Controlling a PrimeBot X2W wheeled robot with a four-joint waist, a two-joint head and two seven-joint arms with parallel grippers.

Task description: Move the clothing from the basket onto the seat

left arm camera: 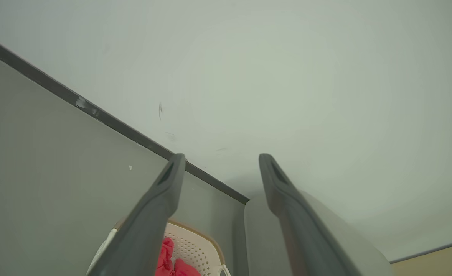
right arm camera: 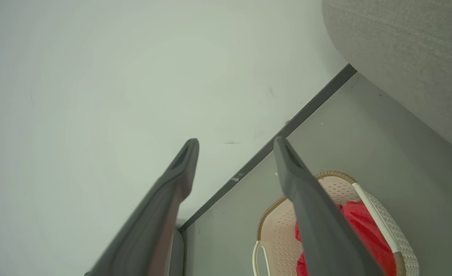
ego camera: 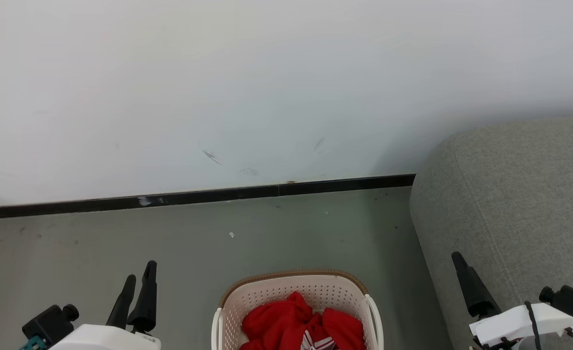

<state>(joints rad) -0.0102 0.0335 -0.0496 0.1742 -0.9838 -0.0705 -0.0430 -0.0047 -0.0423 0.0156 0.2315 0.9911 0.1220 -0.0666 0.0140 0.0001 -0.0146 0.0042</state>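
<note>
Soft red fabric clothing (ego camera: 286,322) lies in an oval cream plastic basket (ego camera: 267,294), between the left gripper (ego camera: 140,270) and the right gripper (right arm camera: 235,140), both spread open and empty.

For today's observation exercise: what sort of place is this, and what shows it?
Probably a living room: a grey sofa by a plain wall, and a laundry basket of red clothing on the floor.

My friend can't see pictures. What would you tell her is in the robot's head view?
A cream basket holding red clothing sits on the grey floor, between the robot's left gripper and right gripper. A grey seat stands to the right, a white wall behind.
</note>
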